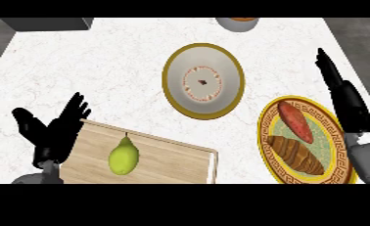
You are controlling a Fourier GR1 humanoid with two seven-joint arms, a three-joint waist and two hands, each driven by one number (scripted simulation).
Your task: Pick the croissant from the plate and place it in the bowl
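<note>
Right robot hand is hanging with fingers straight and holding nothing, just beside the far rim of the gold-rimmed plate, apparently positioning for a grasp. The croissant is lying on that plate, near side, beside a sweet potato. The bowl is sitting left of the plate on the desk. Left robot hand is resting open by the cutting board, which is carrying a pear.

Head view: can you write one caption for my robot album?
Croissant waits on its plate beside the bowl, both hands open.
</note>
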